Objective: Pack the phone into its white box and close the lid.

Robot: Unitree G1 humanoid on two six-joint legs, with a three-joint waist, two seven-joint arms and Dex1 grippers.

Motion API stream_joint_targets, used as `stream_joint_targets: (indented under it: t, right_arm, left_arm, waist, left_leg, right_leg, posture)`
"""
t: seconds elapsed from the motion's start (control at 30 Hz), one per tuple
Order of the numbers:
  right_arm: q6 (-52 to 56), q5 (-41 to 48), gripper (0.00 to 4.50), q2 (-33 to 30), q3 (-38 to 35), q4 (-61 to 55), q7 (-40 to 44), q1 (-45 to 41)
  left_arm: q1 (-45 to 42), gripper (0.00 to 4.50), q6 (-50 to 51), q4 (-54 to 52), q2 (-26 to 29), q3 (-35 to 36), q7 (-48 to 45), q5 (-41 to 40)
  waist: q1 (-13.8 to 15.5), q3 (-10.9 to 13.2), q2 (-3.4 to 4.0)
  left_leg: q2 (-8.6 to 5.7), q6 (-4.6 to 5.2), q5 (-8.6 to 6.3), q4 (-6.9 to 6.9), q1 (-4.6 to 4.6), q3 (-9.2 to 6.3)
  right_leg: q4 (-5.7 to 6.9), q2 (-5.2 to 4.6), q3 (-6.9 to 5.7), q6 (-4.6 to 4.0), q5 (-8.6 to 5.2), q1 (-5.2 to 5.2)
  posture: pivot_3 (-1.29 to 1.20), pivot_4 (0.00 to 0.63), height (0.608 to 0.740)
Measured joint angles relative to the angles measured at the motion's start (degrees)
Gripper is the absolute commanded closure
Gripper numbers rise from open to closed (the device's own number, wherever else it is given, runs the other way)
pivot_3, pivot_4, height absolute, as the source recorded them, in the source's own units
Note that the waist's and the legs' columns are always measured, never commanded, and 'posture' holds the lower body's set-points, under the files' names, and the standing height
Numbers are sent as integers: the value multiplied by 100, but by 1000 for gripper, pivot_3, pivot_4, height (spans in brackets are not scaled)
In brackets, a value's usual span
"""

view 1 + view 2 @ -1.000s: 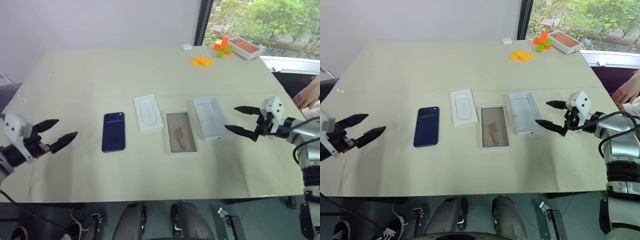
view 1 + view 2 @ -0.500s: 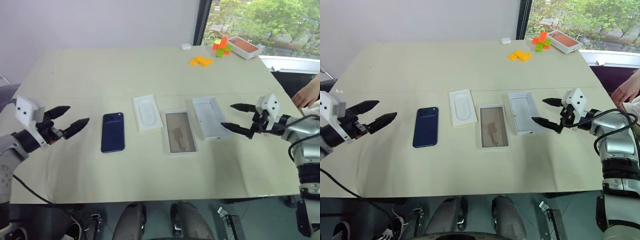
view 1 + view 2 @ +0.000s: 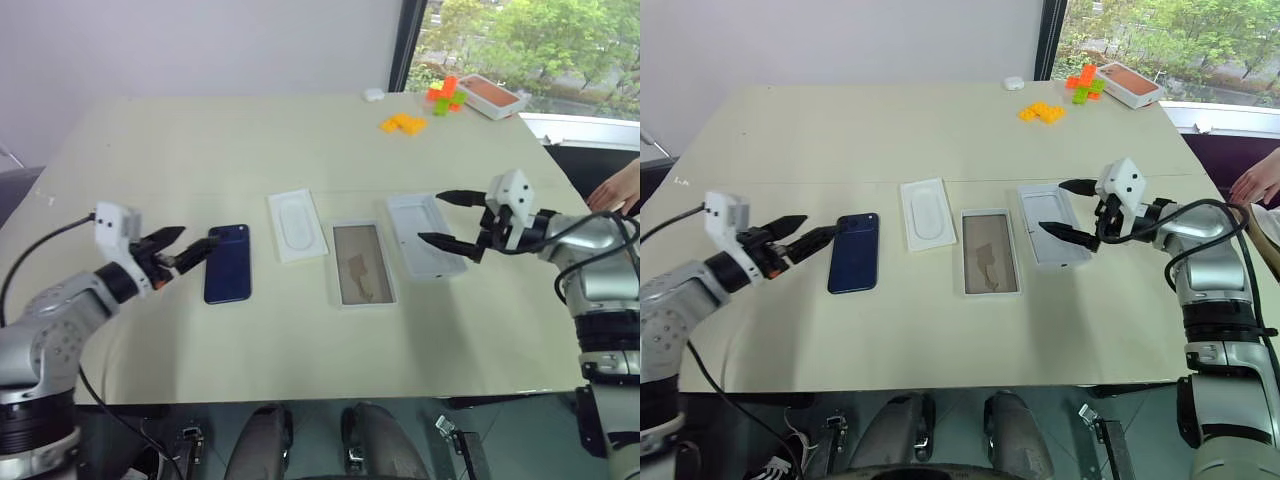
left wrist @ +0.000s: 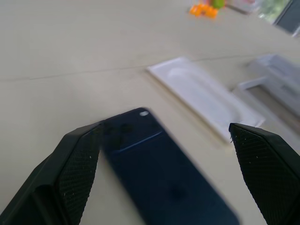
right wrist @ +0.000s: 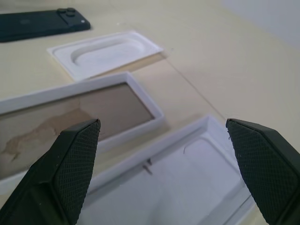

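The dark blue phone (image 3: pixel 228 263) lies flat on the table, left of centre, camera patch at its far end. My left gripper (image 3: pixel 200 236) is open, its fingertips at the phone's far left corner; in the left wrist view the phone (image 4: pixel 164 173) lies between the fingers. The white box (image 3: pixel 361 263) with a tan floor sits in the middle. Right of it lies the lid (image 3: pixel 425 235), white inside facing up. My right gripper (image 3: pixel 428 217) hovers open over the lid, holding nothing.
A thin white insert (image 3: pixel 297 225) lies between phone and box. Orange blocks (image 3: pixel 403 123), more coloured blocks (image 3: pixel 445 92), a red-topped box (image 3: pixel 490 95) and a small white object (image 3: pixel 373 93) sit at the far right. A person's hand (image 3: pixel 620 190) shows at the right edge.
My left gripper has swung right and rolled, from well left of the phone up to its corner. My right gripper has moved left, from beside the lid to over it. Both stayed open.
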Motion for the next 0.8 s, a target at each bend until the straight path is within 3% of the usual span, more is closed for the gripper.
stream_joint_targets:
  t: [0.13, 0.23, 0.43, 0.8]
  right_arm:
    - [95, -16, 9, 150, 140, -161, -87, -31]
    - [168, -17, 9, 153, 145, -214, -126, -44]
    - [161, -40, 9, 262, 256, -281, -129, -64]
    - [56, -51, 9, 297, 257, -309, -156, -8]
  left_arm:
    - [-390, 0, 740, -149, -650, -11, 1089, -397]
    - [-607, 0, 867, -85, -828, -108, 1572, -297]
    - [-1182, 0, 570, 276, -1486, -745, 2012, 206]
    - [-1879, 0, 413, 1488, -2240, -844, 2475, 649]
  waist:
    - [-1, 0, -1]
    - [-4, 1, -1]
    - [12, 1, -1]
    - [10, 1, -2]
  left_leg:
    - [0, 0, 0, 22, -2, -2]
    - [0, 0, 0, 34, -1, -3]
    - [-5, 1, 0, 50, 1, -3]
    - [-6, 1, 0, 46, -2, -4]
  right_leg:
    - [18, 3, 0, 1, 0, 1]
    - [26, 6, -1, 2, 1, 4]
    - [20, 6, 0, 9, 5, 20]
    - [21, 7, 0, 12, 7, 16]
  posture:
    - [0, 150, 740]
    - [0, 150, 740]
    - [0, 150, 740]
    - [0, 150, 740]
